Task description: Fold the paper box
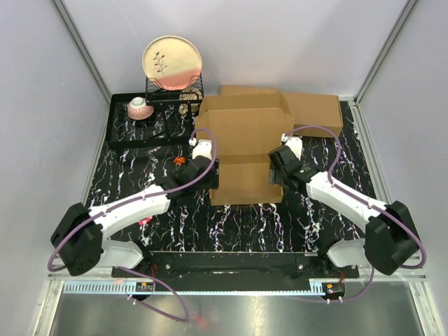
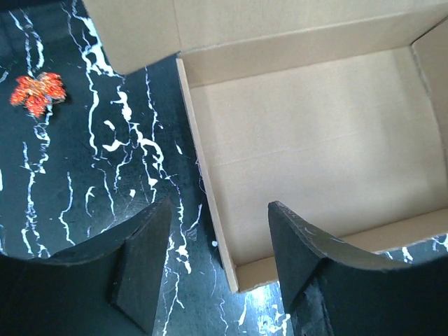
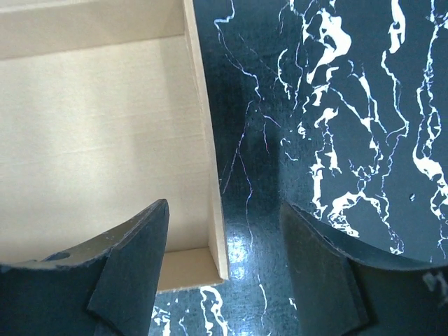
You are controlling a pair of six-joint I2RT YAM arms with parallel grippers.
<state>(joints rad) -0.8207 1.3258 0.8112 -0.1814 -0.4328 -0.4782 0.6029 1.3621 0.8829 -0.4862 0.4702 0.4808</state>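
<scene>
The paper box (image 1: pixel 245 150) is a shallow brown cardboard tray in the middle of the table, its lid flap standing up at the back. My left gripper (image 1: pixel 208 162) is at the box's left side and my right gripper (image 1: pixel 277 166) at its right side. In the left wrist view the left gripper (image 2: pixel 220 210) is open and straddles the left wall (image 2: pixel 207 183) near the front corner without touching it. The right gripper (image 3: pixel 225 206) is open too, one finger over the box floor (image 3: pixel 98 133) and the other outside the right wall (image 3: pixel 203 140).
Flat brown cardboard boxes (image 1: pixel 316 112) lie behind the paper box at the back right. A black dish rack (image 1: pixel 150 119) at the back left holds a plate (image 1: pixel 171 61) and a cup (image 1: pixel 139 107). A small orange object (image 2: pixel 38 92) lies on the dark marbled tabletop (image 1: pixel 245 224), left of the box.
</scene>
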